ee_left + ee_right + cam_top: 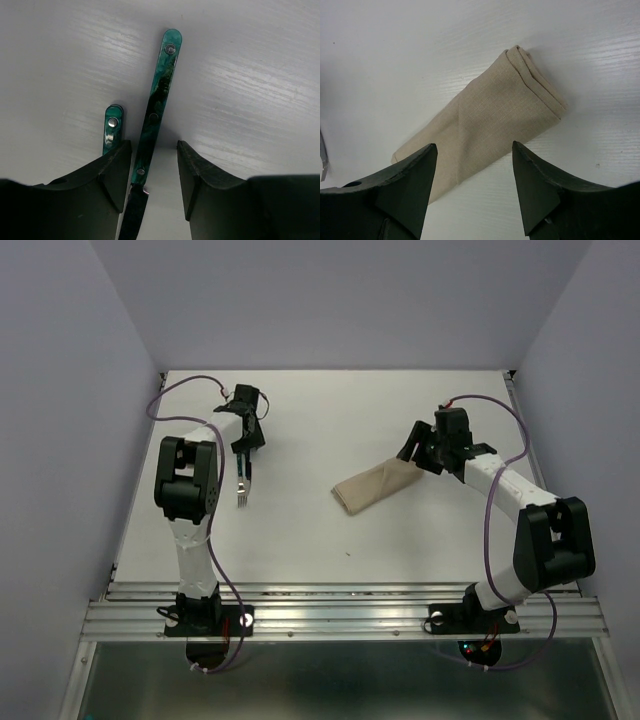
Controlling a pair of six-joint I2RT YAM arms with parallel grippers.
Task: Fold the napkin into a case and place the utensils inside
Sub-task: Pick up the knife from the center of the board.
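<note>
1. Dark left claw, jaws apart, straddles one slim green-handled metal utensil; a second green handle lies just outside one finger.
2. Two utensils counted: stiff, light, probably slippery on the white counter; best pinched across the handle.
3. Right claw, also apart, hangs over one beige folded cloth case, soft and limp, its layered end ahead of the claw; a top layer there looks easiest to lift.
</note>
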